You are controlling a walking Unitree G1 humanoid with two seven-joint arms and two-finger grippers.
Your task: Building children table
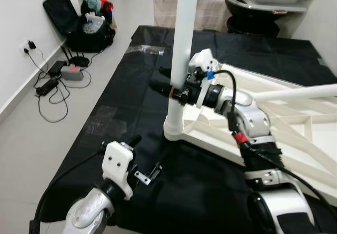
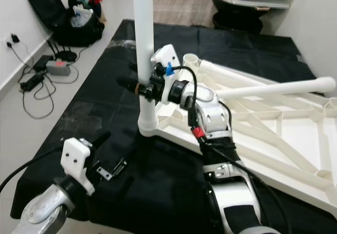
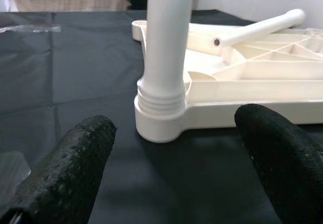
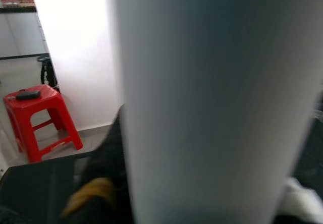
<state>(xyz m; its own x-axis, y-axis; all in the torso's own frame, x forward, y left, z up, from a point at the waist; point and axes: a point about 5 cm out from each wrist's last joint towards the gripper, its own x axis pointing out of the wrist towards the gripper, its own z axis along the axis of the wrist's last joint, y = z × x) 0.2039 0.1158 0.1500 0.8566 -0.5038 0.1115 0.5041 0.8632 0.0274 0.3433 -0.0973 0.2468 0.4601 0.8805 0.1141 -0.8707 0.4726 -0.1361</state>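
A white table leg [image 1: 181,44] stands upright in the upturned tabletop's [image 1: 295,134] corner socket (another lies loose).

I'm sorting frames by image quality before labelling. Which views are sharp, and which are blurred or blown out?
Left eye view: sharp, evenly lit, the upright table leg crisp. Left wrist view: the leg socket is in focus, while the open left end effector has near fingertips that look soft. Right wrist view: the leg sits so close that it is a blurred grey-white column; the wall behind is overexposed.
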